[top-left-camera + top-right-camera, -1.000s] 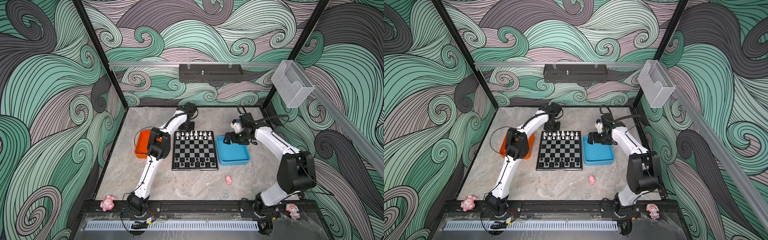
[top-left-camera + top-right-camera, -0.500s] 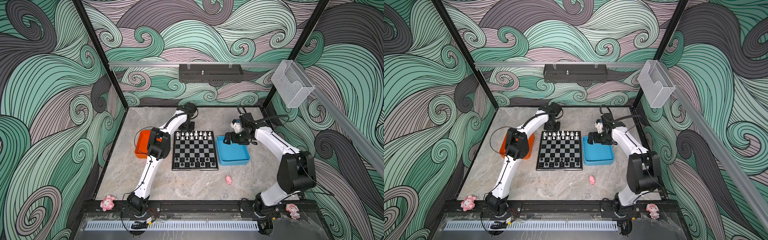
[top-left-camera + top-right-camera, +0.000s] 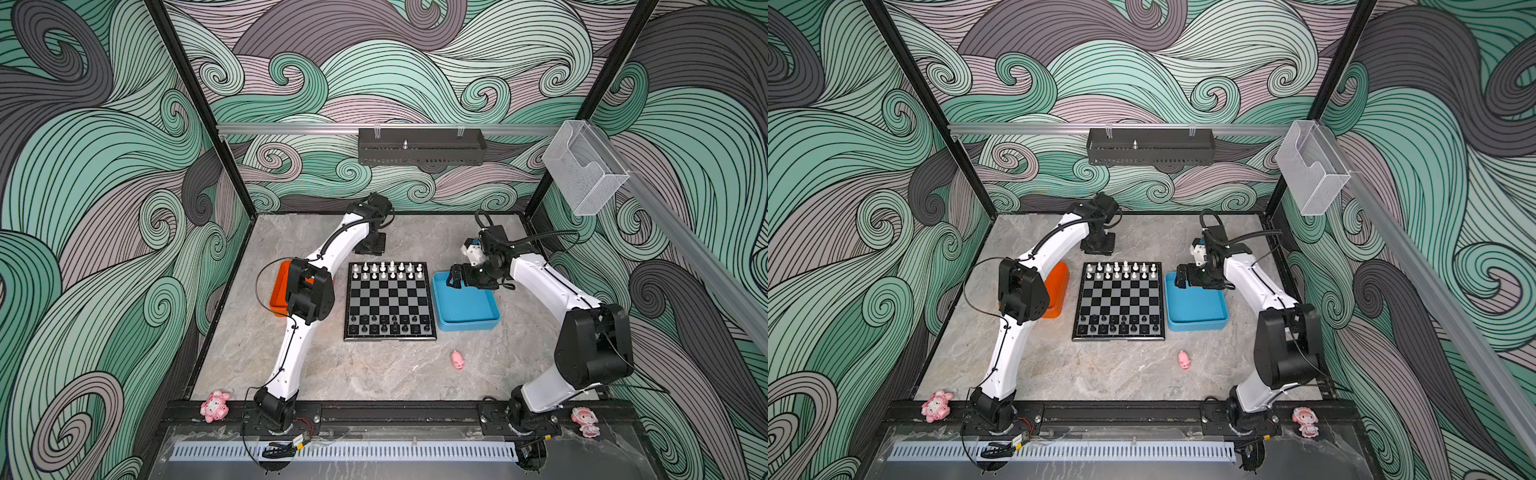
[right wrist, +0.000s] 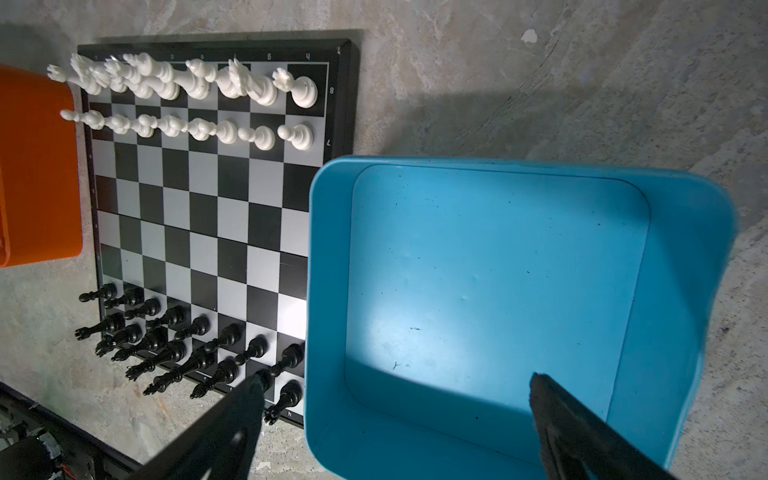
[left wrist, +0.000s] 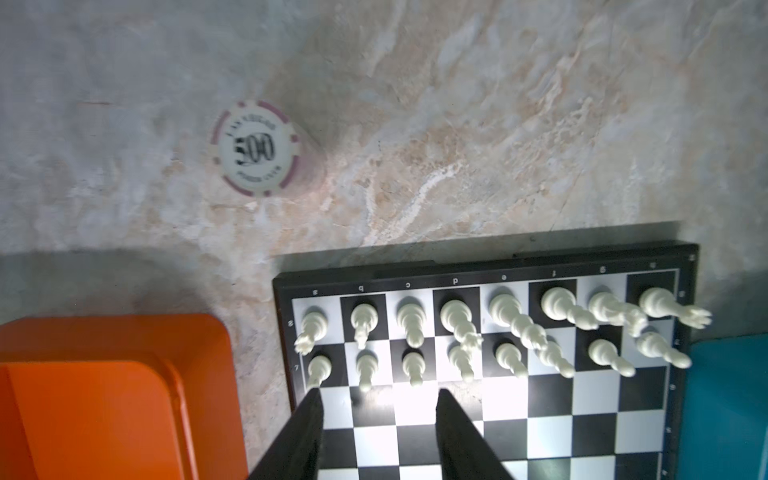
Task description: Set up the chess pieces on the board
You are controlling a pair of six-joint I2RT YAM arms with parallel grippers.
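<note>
Hovering over the white end of the square black-and-grey chessboard (image 5: 552,415), the left gripper (image 5: 378,395) has its two dark fingers parted with nothing between them. Their tips sit just short of the pawn row, low in the left wrist view. Whether it is letting go or lining up I cannot tell.

The tiny white plastic chessmen (image 3: 388,271) fill two rows along the board's upper edge in both top views. The tiny black plastic chessmen (image 3: 390,325) fill two rows along its lower edge, and the middle squares are bare. Both ranks look complete, so I judge the set-up nearly or fully done, though some pieces hide behind one another.

The right gripper (image 4: 397,379) is spread wide and grasps nothing. It hangs over the shallow blue plastic tray (image 4: 498,270) just right of the board, probably because that tray served as the supply; no piece shows in it. The orange plastic tray (image 3: 279,286) lies left of the board, partly hidden by the left arm.

A white-and-purple poker chip (image 5: 255,148) at upper left of the left wrist view and a small pink pig figurine (image 3: 457,359) below the blue tray lie apart from the board.
</note>
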